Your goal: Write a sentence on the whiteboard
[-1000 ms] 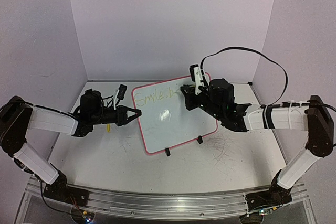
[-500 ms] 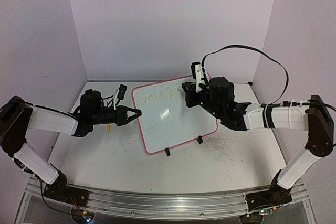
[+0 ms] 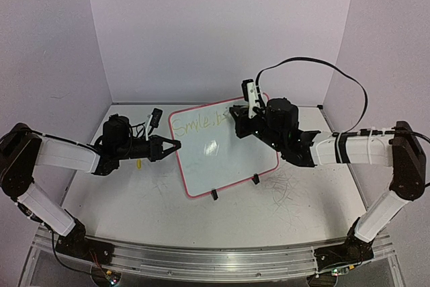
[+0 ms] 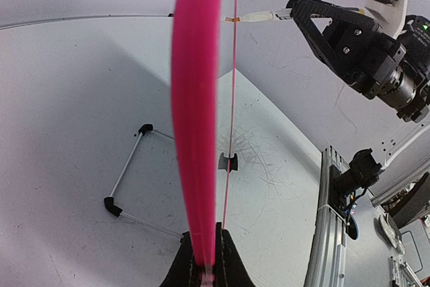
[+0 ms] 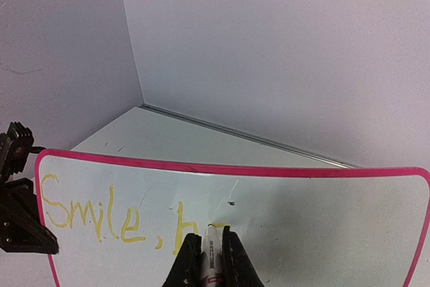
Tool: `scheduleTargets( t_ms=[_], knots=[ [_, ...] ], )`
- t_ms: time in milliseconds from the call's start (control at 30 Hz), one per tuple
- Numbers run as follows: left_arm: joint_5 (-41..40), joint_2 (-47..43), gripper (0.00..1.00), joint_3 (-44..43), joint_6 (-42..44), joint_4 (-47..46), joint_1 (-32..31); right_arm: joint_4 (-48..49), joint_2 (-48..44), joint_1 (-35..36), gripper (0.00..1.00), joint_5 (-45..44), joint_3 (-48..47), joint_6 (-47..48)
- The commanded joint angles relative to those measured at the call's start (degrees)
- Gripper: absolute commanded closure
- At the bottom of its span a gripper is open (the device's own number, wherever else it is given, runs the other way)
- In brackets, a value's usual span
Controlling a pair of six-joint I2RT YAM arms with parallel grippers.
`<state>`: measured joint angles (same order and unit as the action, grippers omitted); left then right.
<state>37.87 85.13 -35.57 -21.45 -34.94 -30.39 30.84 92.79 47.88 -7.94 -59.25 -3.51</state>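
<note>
The whiteboard [image 3: 225, 156] with its pink frame stands tilted mid-table on two black clip feet [image 3: 214, 195]. My left gripper [image 3: 171, 146] is shut on its left edge; the left wrist view shows the pink frame [image 4: 196, 132] edge-on between the fingers [image 4: 232, 267]. My right gripper [image 3: 236, 113] is shut on a white marker [image 5: 213, 250] whose tip touches the board [image 5: 322, 233]. The sentence [image 5: 94, 216] in yellow reads "Smile, b" with a further stroke at the tip; it also shows in the top view [image 3: 195, 124]. The marker [image 4: 259, 16] shows in the left wrist view too.
A thin wire stand with black ends [image 4: 127, 186] lies on the table behind the board. Old pen scribbles [image 3: 285, 189] mark the table right of the board. Walls enclose the back and both sides. A black cable [image 3: 316, 65] arcs over the right arm.
</note>
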Motion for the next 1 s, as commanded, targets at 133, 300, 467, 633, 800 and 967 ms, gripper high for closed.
scheduleTargets(
  t_ms=[133, 300, 467, 633, 800, 967],
  knots=[
    [-1.19, -0.92, 1.00, -0.21, 3.52, 1.95, -0.28, -0.46, -0.66, 0.13, 1.00, 0.73, 2.53, -1.71],
    [-1.25, -0.99, 1.00, -0.28, 3.44, 1.98, -0.28, -0.51, -0.96, 0.19, 1.00, 0.33, 3.62, -1.99],
    [-1.26, -1.04, 1.00, -0.17, 3.44, 2.02, -0.29, -0.76, -1.72, 0.15, 1.00, -1.64, 4.26, -2.21],
    [-1.47, -1.19, 1.00, -0.06, 3.52, 2.14, -0.28, -1.49, -2.51, 0.15, 1.00, -5.34, 4.37, -1.66],
    [-1.57, -0.99, 1.00, 0.06, 3.66, 2.17, -0.28, -1.73, -4.14, 0.14, 1.00, -7.65, 3.98, -0.76],
    [-1.66, -0.63, 1.00, -0.08, 3.52, 2.28, -0.28, 0.58, -12.15, 0.13, 1.00, -1.29, 6.24, 1.05]
  ],
)
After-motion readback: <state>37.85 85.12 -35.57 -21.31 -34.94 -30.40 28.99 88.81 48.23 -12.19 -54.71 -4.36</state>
